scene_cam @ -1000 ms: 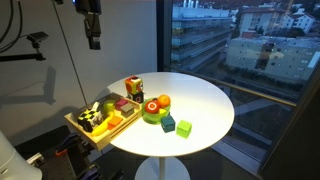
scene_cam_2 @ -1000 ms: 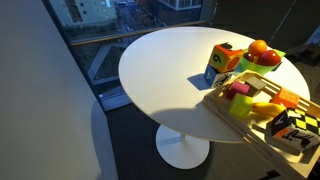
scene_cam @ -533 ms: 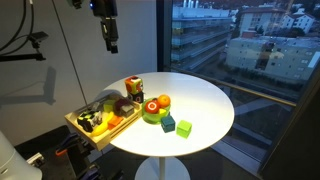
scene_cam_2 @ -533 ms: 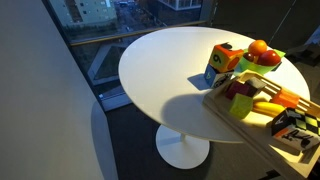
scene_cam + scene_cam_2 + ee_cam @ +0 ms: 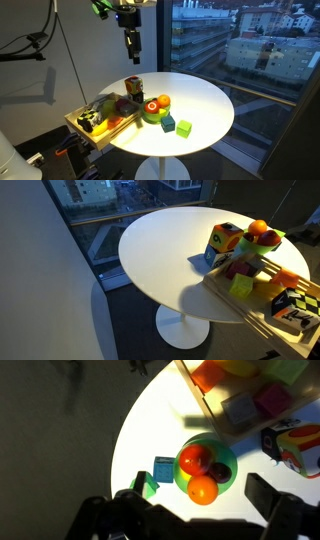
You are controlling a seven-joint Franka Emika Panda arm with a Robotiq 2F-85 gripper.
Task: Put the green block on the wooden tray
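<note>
The gripper (image 5: 131, 46) hangs high in the air, up above the fruit bowl (image 5: 156, 108) and a bit to the tray (image 5: 118, 134) side of it. In the wrist view its two fingers (image 5: 268, 498) stand wide apart. Nothing is between them, so it holds nothing.

The green block (image 5: 184, 127) sits on the table (image 5: 208, 98), near the fruit bowl, on the side away from the tray. A teal cube (image 5: 169, 122) sits between the green block and the fruit bowl. I cannot tell if the two cubes touch. In the wrist view the green block (image 5: 147, 484) shows just past the teal cube (image 5: 163, 468) from the fruit bowl (image 5: 205, 468), close to one dark finger.

The tray is on the other side of the fruit bowl, at the edge of the table. It has other toy blocks in it.

I think the job has not really begun. The green block is not on the tray, and the gripper is nowhere near it. What is left is almost all of it: go down to the green block, close on it, lift it, carry it past the fruit bowl, and set it down on the tray.
</note>
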